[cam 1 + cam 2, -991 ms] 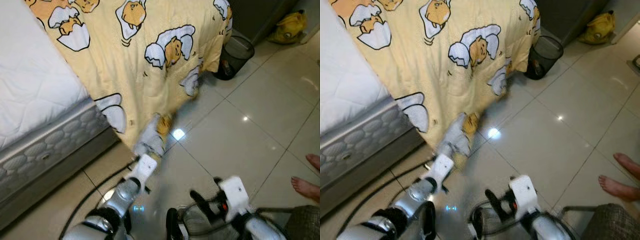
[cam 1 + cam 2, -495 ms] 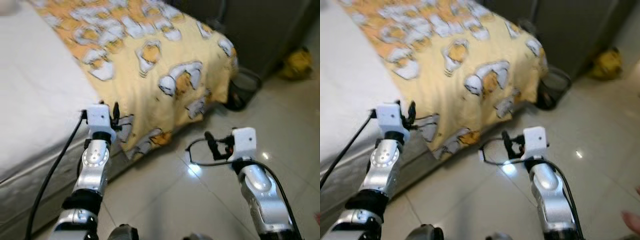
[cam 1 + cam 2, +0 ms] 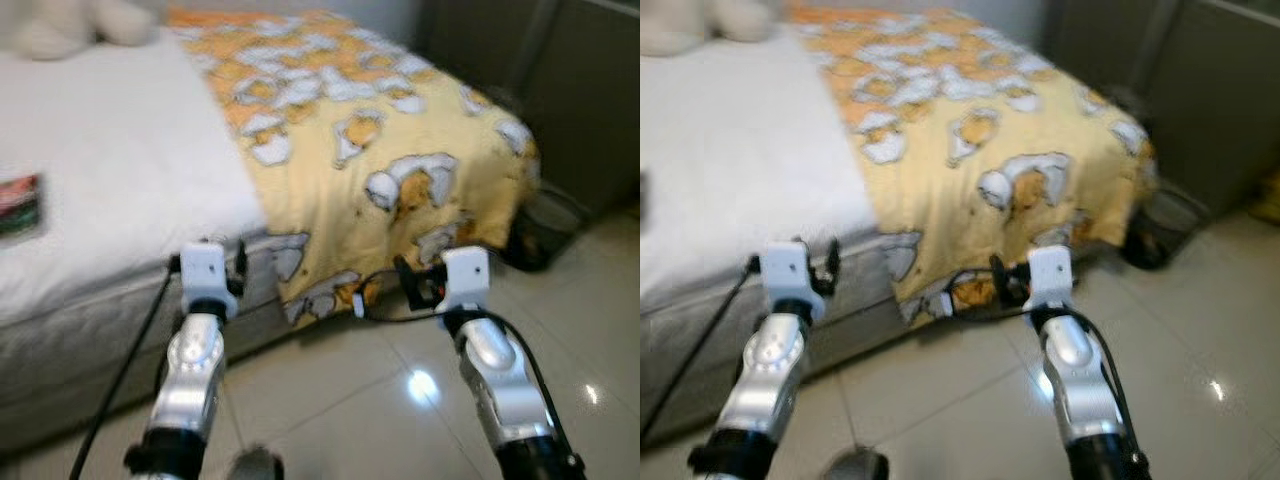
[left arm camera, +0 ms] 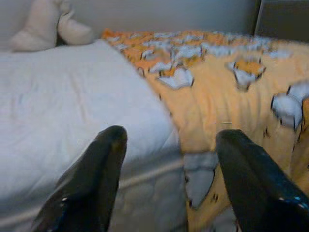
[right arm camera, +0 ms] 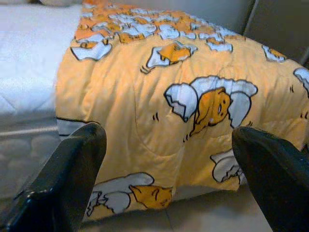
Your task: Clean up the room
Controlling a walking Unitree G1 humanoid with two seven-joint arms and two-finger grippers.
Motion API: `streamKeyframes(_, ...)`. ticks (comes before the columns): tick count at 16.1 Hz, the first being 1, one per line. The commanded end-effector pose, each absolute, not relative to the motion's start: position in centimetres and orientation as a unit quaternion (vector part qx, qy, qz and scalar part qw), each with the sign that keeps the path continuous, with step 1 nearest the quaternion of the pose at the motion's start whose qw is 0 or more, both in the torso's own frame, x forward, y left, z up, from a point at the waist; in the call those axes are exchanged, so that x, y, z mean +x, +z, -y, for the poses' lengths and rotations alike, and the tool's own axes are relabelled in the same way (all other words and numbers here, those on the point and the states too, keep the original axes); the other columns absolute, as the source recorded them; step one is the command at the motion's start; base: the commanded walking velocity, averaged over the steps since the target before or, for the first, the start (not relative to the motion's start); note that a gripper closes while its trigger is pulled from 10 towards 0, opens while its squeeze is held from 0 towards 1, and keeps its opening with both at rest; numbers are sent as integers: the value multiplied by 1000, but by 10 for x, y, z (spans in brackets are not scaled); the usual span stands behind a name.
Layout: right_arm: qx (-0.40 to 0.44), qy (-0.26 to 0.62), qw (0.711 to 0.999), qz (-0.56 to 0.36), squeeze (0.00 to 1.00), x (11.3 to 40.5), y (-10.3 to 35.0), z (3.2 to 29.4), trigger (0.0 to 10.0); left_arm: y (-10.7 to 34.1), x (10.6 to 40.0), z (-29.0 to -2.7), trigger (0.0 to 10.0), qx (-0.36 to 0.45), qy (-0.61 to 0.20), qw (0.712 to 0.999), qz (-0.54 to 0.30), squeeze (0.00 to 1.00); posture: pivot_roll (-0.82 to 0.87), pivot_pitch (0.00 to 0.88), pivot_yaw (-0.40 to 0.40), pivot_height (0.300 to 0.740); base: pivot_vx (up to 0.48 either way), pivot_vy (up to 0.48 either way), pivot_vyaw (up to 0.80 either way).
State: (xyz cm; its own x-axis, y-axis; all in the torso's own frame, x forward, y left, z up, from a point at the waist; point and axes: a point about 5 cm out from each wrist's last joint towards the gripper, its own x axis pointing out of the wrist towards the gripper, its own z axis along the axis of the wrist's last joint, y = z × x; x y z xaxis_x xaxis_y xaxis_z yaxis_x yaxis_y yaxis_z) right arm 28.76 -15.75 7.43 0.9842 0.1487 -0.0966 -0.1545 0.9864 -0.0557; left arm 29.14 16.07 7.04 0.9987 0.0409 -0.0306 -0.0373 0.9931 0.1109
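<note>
The robot is standing at the near side of a bed [image 3: 100, 190], and both arms are reaching forward at mid height. The left gripper [image 4: 166, 188] is facing the mattress edge, its two black fingers [image 4: 91, 179] are spreading wide, and it is holding nothing. The right gripper [image 5: 169, 183] is pointing at the hanging part of the yellow quilt [image 3: 400, 150]; its fingers [image 5: 63, 179] are likewise standing far apart and are gripping nothing. The quilt, printed with egg-character figures, is covering the right half of the bed and is draping over the near right corner toward the tiled floor [image 3: 370, 400]. The left half is lying bare as white mattress. A small flat packet or book [image 3: 18, 205] is resting on the mattress at the far left, and a pale plush toy [image 3: 70, 25] is sitting at the far end. A dark mesh wastebasket [image 3: 545, 225] is standing on the floor to the right, just beside the quilt corner. Judged from this layout, the tidying is at an early stage: the quilt is not yet being spread over the bare half, and the loose item is awaiting removal.
</note>
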Motion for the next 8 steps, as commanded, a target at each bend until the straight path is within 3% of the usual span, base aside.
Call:
streamKeyframes(1, -19, 62, 997, -42, 1000, 288, 73, 160, 10000, 75, 296, -155, 10000, 78, 5, 997, -21, 1000, 3, 0, 12, 727, 0, -465, 681)
streamKeyframes(3, -4, 44, 998, -52, 1000, 288, 67, 163, 10000, 75, 306, -145, 10000, 129, -27, 990, -41, 1000, -2, 0, 23, 727, 0, -435, 681)
streamKeyframes(4, -13, 49, 997, -52, 1000, 288, 65, 161, 10000, 80, 309, -140, 10000, 141, -40, 989, -30, 0, -4, 0, 25, 727, 251, -405, 556)
streamKeyframes(5, -20, 49, 997, -57, 0, 288, 62, 160, 10000, 83, 312, -137, 10000, 137, -44, 989, -25, 0, -5, 0, 29, 727, 0, 0, 0)
streamKeyframes(6, -22, 48, 997, -58, 0, 288, 62, 160, 10000, 85, 313, -136, 10000, 135, -47, 990, -22, 0, -5, 0, 30, 727, 0, 0, 0)
streamKeyframes(8, -13, 53, 997, -54, 0, 288, 61, 159, 10000, 86, 314, -136, 10000, 118, -45, 992, -29, 0, -8, 0, 34, 727, 371, -135, 0)
